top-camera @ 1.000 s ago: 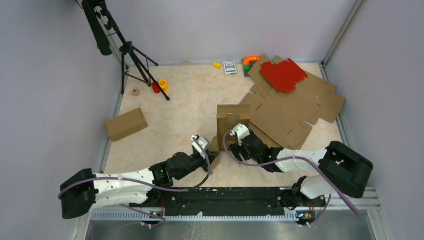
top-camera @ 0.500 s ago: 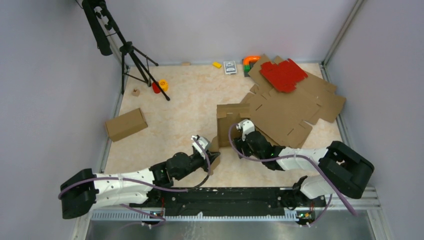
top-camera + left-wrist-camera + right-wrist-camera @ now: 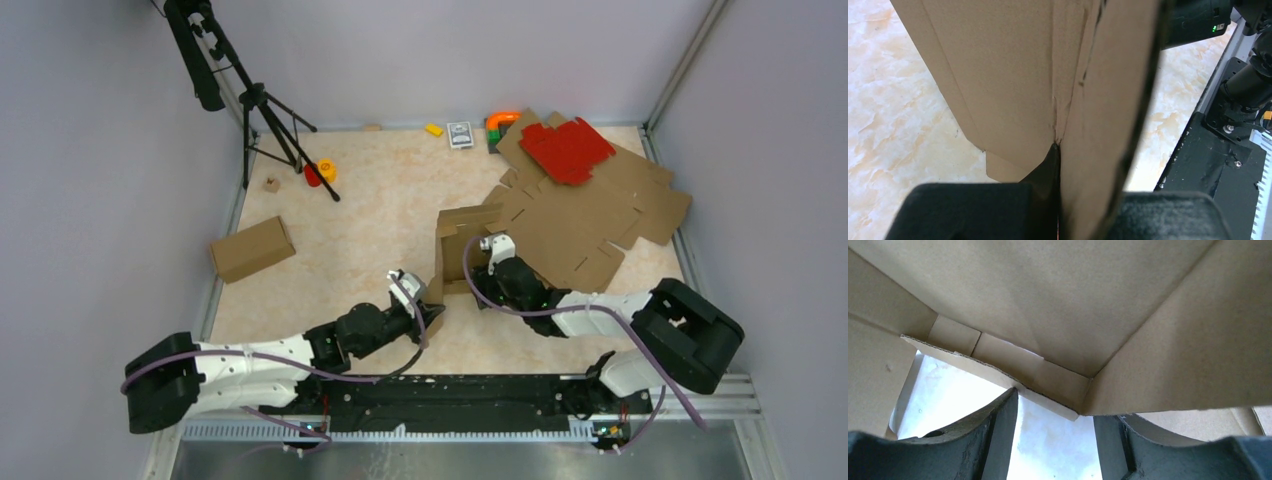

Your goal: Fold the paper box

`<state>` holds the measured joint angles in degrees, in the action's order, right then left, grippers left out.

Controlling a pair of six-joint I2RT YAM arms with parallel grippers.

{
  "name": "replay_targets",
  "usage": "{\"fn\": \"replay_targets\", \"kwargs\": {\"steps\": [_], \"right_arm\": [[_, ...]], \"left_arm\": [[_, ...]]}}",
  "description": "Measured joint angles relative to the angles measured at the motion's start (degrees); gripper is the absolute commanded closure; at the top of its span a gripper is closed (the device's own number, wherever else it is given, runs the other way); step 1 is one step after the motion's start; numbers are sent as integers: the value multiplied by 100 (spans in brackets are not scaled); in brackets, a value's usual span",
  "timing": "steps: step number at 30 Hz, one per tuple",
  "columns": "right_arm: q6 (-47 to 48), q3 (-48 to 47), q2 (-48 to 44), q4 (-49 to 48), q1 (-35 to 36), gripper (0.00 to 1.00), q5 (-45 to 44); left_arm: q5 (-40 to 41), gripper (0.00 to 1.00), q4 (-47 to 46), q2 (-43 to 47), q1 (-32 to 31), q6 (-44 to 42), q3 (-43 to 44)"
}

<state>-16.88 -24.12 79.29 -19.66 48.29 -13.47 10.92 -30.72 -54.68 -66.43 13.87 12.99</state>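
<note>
I've got the left pincer [image 3: 1058,155] clamped on the paper box [image 3: 458,240] near edge; my right pincer [image 3: 1055,415] is apart, at a flap edge.

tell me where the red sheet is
The red sheet lies far right on the table in the top view, on the flat brown cardboard sheets.

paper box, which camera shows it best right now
Top external: the whole half-folded paper box shows, walls raised. Left wrist gives only a close-up wall pinched in the left gripper. Right wrist gives only its inner corner and a flap edge between the open fingers of the right gripper.
</note>
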Motion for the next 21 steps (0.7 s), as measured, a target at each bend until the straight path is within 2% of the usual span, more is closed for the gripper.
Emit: {"fn": "replay_targets", "kwargs": {"steps": [11,21], "right_arm": [[-463,-361,448,-4,2,51,-492],[-358,-1126,1097,415,2,52,-776]], "left_arm": [[-101,100,-131,-61,0,28,-4],[52,100,-149,-55,0,278,-15]]}}
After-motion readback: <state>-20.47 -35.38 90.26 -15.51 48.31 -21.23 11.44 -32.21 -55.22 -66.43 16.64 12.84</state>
